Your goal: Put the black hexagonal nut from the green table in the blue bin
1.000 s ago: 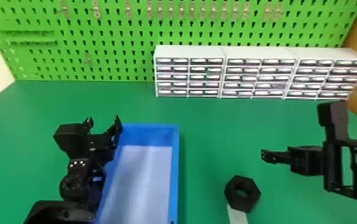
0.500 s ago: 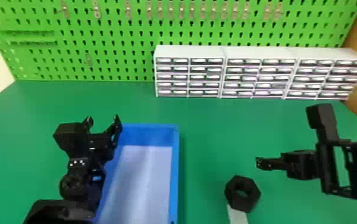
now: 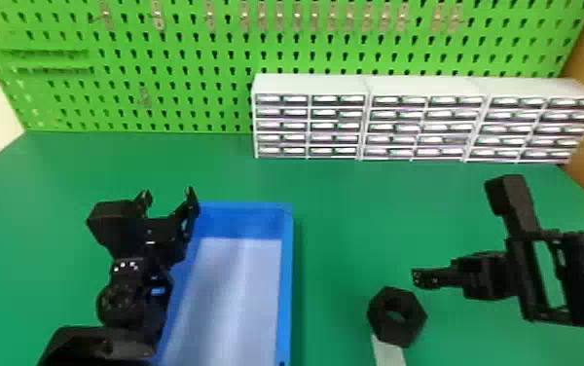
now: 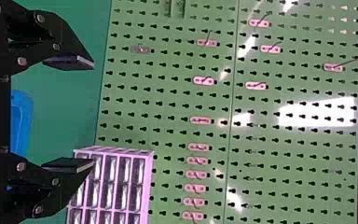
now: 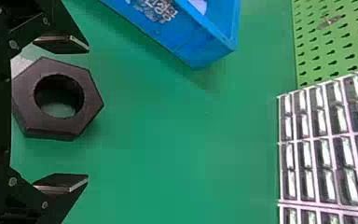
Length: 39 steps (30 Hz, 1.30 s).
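A pale strip [image 3: 388, 353] lies nearest us on the green table [image 3: 339, 219], its end touching the black hexagonal nut [image 3: 415, 316], which lies flat between the blue bin and the right arm. Just above it we see the right gripper [image 5: 88, 114], its fingers spread wide and empty, with the nut nearer one finger than the other. That offset, we judge, is the first hazard: lowered uncentred, a finger could land on the nut's edge, or closing could shove it aside. Fingers meeting corners instead of flat sides could let it twist, and the strip might drag along. We see a second hazard at the blue bin [image 3: 284, 292], where the left gripper [image 3: 168, 192], fingers apart and empty, stands at the far wall's left corner; a wide swing could bump it. Low carriage could clip the bin's near-side wall beside the nut.
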Each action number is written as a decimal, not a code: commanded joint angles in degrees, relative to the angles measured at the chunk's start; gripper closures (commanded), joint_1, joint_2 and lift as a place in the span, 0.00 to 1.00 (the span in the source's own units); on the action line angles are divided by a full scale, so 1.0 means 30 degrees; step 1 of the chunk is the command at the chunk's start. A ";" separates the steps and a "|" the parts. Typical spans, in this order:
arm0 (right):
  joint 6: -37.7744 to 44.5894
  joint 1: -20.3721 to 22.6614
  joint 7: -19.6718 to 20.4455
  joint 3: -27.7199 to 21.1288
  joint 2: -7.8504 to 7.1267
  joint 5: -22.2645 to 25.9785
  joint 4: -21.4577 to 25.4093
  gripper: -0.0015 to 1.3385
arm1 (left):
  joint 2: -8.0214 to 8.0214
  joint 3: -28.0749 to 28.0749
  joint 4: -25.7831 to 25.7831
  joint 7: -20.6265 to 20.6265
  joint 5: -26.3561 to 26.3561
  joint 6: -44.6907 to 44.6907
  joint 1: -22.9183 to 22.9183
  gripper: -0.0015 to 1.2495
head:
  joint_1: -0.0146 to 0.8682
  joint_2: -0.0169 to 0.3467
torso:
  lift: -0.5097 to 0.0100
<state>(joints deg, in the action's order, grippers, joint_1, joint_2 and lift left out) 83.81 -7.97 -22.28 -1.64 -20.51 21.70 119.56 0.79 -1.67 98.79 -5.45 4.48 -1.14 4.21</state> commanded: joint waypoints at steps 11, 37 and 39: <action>0.0539 -0.0448 -0.0072 0.0812 -0.0401 0.0178 -0.0390 0.23 | 0.0000 -0.0059 0.0000 -0.0001 -0.0057 0.0000 0.0001 0.41 | 0.76 0.20 | 0.80; 0.1447 -0.1268 -0.0131 0.2013 -0.1045 0.0881 -0.1064 0.23 | 0.0000 -0.0117 -0.0146 -0.0001 -0.0087 0.0000 -0.0087 0.41 | 0.76 0.20 | 0.80; 0.1447 -0.1298 -0.0131 0.2013 -0.1045 0.0881 -0.1035 0.23 | 0.0000 -0.0117 -0.0146 -0.0001 -0.0087 0.0000 -0.0087 0.41 | 0.76 0.20 | 0.80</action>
<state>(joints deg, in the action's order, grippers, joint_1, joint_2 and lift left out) 88.01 -11.79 -22.68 4.38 -23.68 24.35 116.57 0.79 -2.03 98.35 -5.45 4.21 -1.12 3.96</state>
